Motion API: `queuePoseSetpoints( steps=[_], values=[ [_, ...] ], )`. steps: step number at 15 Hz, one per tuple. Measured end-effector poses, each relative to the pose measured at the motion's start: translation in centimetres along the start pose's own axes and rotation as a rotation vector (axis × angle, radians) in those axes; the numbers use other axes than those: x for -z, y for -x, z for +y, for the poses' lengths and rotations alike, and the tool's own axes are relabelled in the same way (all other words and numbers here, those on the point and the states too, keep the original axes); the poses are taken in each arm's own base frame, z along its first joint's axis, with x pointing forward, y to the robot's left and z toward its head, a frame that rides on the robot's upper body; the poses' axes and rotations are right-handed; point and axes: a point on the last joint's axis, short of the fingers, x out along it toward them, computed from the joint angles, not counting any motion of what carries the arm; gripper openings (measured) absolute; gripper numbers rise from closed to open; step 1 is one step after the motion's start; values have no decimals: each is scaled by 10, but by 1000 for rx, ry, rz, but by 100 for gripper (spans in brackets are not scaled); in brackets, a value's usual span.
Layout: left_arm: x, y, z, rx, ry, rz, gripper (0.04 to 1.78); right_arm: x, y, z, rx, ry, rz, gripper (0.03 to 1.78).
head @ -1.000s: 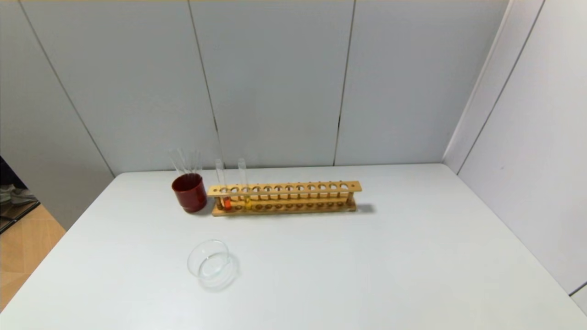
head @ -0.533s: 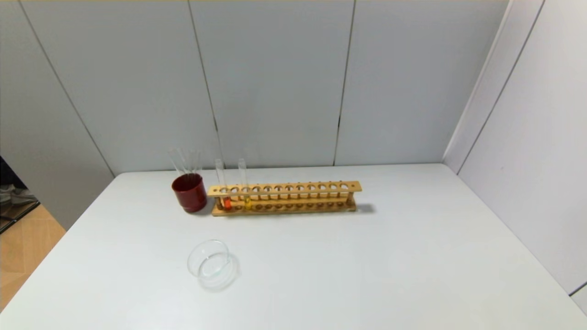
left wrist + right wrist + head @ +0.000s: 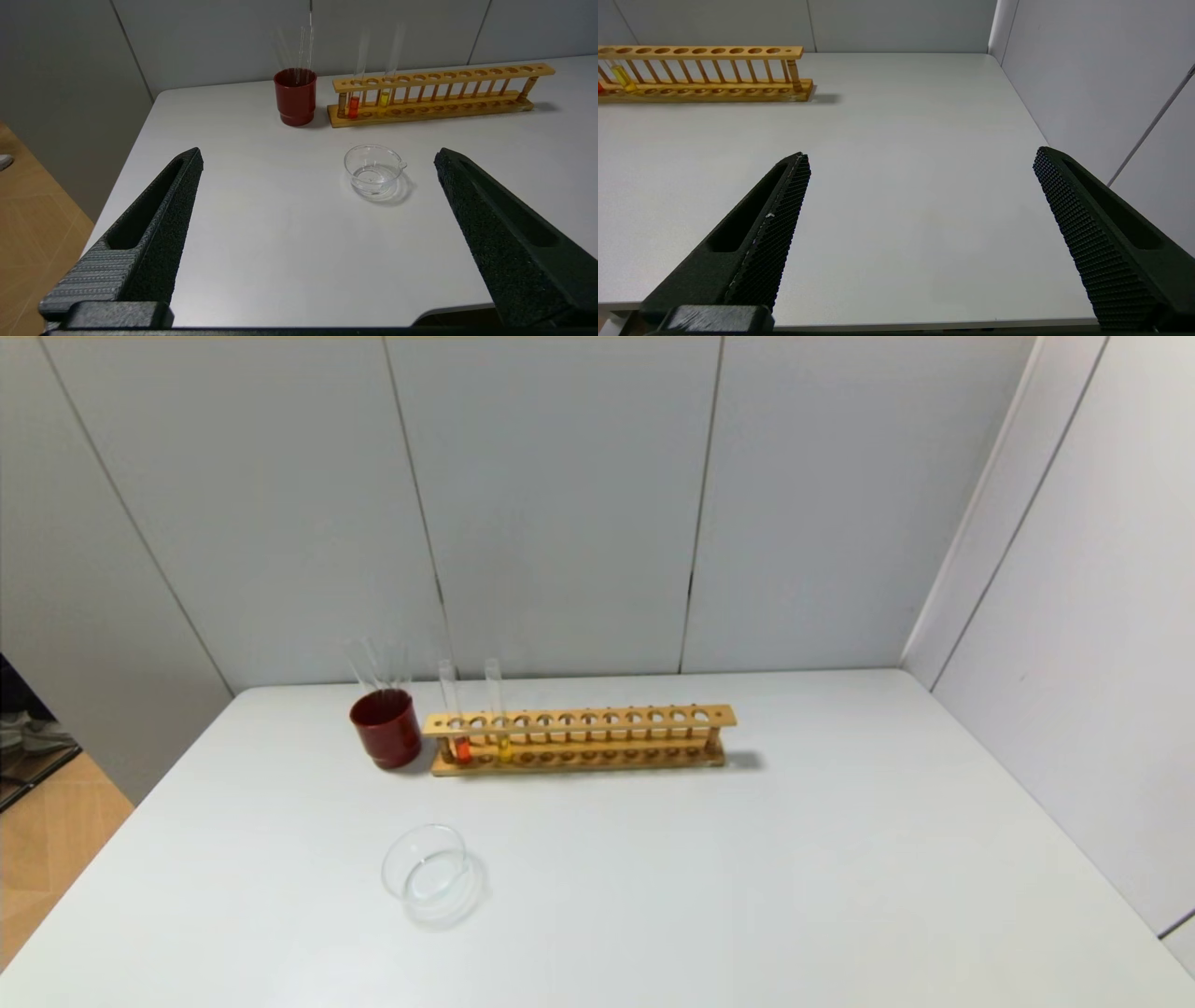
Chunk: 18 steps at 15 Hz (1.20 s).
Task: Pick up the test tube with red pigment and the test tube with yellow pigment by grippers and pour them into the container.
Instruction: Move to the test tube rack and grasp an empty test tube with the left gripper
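Note:
The test tube with red pigment [image 3: 458,739] stands upright at the left end of a wooden rack [image 3: 597,719]. The test tube with yellow pigment [image 3: 501,737] stands two holes to its right. Both show in the left wrist view, red [image 3: 354,105] and yellow [image 3: 384,98]. The clear glass container [image 3: 426,875] sits on the table in front of the rack, also in the left wrist view [image 3: 373,170]. My left gripper [image 3: 317,158] is open and empty near the table's front edge. My right gripper [image 3: 920,158] is open and empty near the front right. Neither shows in the head view.
A dark red cup [image 3: 386,728] holding clear uncoloured tubes stands just left of the rack. The white table [image 3: 747,859] is bounded by grey walls at the back and right. Its left edge drops to a wooden floor [image 3: 47,831].

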Motion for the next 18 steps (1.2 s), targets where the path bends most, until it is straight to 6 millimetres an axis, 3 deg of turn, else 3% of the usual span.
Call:
queuePoseSetpoints(
  steps=[2, 4, 6, 8, 12, 18],
  values=[
    [-42, -5, 1, 8, 0, 5, 175, 0, 0, 0, 0, 0, 0, 175],
    [-78, -23, 2, 21, 2, 32, 175, 0, 0, 0, 0, 0, 0, 175],
    [-105, -52, 3, 63, 4, 73, 175, 0, 0, 0, 0, 0, 0, 175],
    [-119, -89, 3, 112, 8, 122, 175, 0, 0, 0, 0, 0, 0, 175],
    [-114, -165, 5, 147, 52, 226, 175, 0, 0, 0, 0, 0, 0, 175],
    [-66, -257, 7, 165, 102, 346, 175, 0, 0, 0, 0, 0, 0, 175]
  ],
)
